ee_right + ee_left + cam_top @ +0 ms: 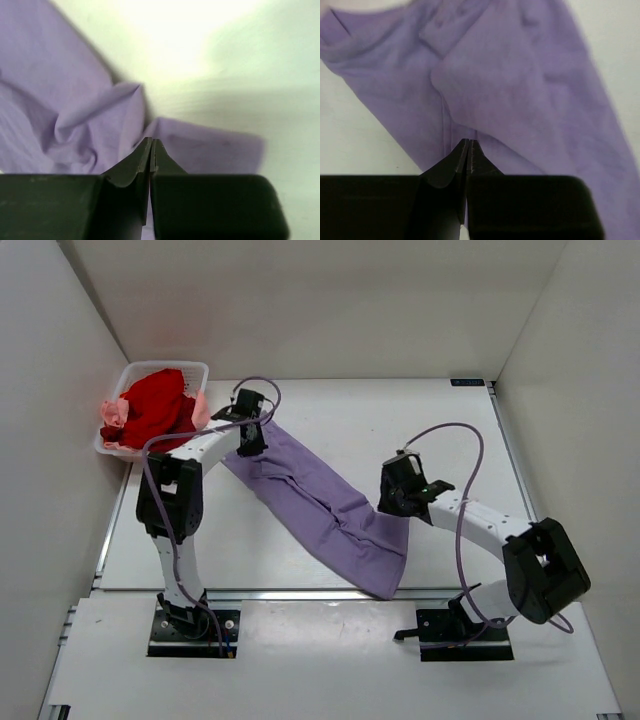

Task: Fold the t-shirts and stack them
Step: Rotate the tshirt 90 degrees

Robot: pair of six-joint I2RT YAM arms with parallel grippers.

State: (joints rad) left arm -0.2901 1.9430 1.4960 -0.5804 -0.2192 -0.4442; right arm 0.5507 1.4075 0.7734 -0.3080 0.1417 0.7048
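The lavender t-shirt [320, 505] lies bunched in a long diagonal band across the table. My left gripper [250, 432] sits at its far left end. In the left wrist view the jaws are closed [469, 141] and a fold of the lavender t-shirt [520, 90] rises to their tips. My right gripper [397, 497] is at the shirt's right edge, above its near end. Its jaws are closed too [151, 140], with creases of the lavender t-shirt [75, 125] gathering at the tips. The red t-shirt [155, 405] and the pale pink t-shirt [113, 415] are heaped in the basket.
A white plastic basket [195, 370] stands in the far left corner against the wall. White walls close in the table on the left, back and right. Cables loop over both arms.
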